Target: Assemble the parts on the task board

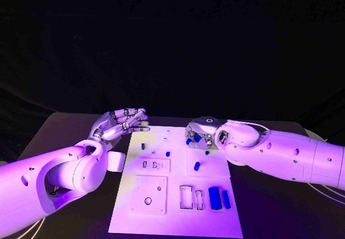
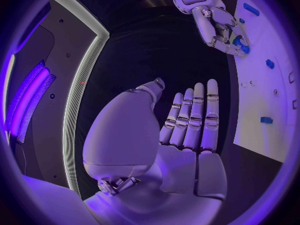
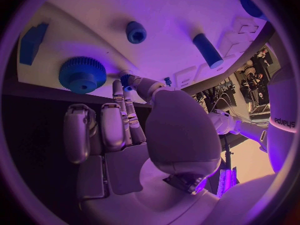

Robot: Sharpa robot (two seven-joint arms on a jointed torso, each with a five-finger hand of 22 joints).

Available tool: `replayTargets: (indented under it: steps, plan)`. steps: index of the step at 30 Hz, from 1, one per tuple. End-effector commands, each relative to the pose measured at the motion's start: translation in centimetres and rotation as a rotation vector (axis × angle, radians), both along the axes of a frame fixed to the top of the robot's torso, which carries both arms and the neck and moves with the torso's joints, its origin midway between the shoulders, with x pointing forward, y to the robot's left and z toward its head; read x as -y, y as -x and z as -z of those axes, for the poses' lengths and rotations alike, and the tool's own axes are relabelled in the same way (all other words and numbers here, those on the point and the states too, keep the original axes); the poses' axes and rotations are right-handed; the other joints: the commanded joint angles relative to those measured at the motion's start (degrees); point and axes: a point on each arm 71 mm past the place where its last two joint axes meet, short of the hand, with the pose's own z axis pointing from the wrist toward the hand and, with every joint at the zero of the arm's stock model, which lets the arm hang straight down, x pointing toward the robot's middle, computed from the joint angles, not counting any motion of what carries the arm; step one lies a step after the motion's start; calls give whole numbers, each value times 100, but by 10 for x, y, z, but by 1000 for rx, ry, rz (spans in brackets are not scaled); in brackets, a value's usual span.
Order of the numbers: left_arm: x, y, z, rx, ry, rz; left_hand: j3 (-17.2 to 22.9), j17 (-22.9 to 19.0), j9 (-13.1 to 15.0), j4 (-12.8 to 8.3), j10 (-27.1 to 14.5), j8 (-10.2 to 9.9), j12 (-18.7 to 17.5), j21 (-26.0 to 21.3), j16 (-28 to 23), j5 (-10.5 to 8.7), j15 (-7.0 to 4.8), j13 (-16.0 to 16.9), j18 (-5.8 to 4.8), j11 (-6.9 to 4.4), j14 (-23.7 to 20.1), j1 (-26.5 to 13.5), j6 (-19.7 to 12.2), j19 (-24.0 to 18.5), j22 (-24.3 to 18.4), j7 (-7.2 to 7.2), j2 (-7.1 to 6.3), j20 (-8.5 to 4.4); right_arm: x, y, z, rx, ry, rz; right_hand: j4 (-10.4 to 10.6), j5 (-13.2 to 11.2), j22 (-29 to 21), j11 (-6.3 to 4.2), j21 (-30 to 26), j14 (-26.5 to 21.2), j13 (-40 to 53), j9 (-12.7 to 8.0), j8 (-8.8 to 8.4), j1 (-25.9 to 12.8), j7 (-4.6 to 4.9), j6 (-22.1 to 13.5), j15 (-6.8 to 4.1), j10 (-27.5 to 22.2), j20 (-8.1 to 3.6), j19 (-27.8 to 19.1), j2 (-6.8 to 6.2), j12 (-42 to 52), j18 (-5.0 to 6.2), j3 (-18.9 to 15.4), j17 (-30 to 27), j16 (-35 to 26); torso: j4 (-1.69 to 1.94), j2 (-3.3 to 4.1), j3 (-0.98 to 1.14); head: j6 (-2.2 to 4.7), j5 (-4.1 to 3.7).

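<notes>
White and flat, the task board point(image 1: 180, 199) lies in the middle of the black table point(image 1: 273, 209), its surface broken by raised square blocks, rectangular slots and small round holes. Two blue rectangular bars point(image 1: 219, 197) lie side by side near its right edge, beside an outlined slot, and a short blue cylinder point(image 1: 196, 166) lies further up the board. A small blue peg point(image 1: 142, 146) stands near the left edge. In the right wrist view a blue gear point(image 3: 82, 74) with a ribbed rim sits on the board, with a small blue hexagonal piece point(image 3: 135, 32) and a smooth blue cylinder close by. The right hand point(image 1: 201, 133), silver and segmented, hangs over the upper right part of the board; its thumb and a fingertip pinch a small blue part point(image 3: 127, 79) just beside the gear, while the remaining fingers are curled down. The left hand point(image 1: 120, 124) is off the board's upper left corner, over the table, palm open, fingers straight and close together, holding nothing. The right forearm point(image 1: 287, 154) covers part of the board's right margin.
</notes>
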Motion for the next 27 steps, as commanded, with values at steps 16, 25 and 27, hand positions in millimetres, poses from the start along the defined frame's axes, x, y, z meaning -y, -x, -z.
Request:
replayTargets:
  steps: [16,25,27]
  plan:
    - [1,0,-2,7,7,25,-27,9,-6,5,33,-27,-30,28,17,-7,6,-9,74,23,29,-62,-21,37,8,187,15,0,-20,-16,-22,157,-137,40,39,19,290,-8,130,211,7,115,65,-69,-16,15,-61,63,-33,121,66,14,-83,48,133,150,25,24,-11,76,-21]
    - [4,0,-2,7,9,31,-31,14,-8,5,33,-31,-41,37,15,-7,7,-8,74,24,28,-63,-24,44,11,189,20,-2,-40,-24,-19,150,-155,22,50,25,345,-1,164,221,9,135,66,-98,-7,-8,-55,59,-31,149,53,4,-94,47,184,195,25,30,-7,60,-12]
    - [4,0,-2,6,9,32,-31,15,-8,5,34,-31,-41,38,15,-8,7,-8,73,24,27,-64,-24,45,11,189,20,-3,-43,-25,-17,140,-152,19,50,25,345,-1,164,221,9,135,66,-98,-7,-8,-55,59,-31,149,53,4,-94,47,184,195,30,31,-10,61,-7]
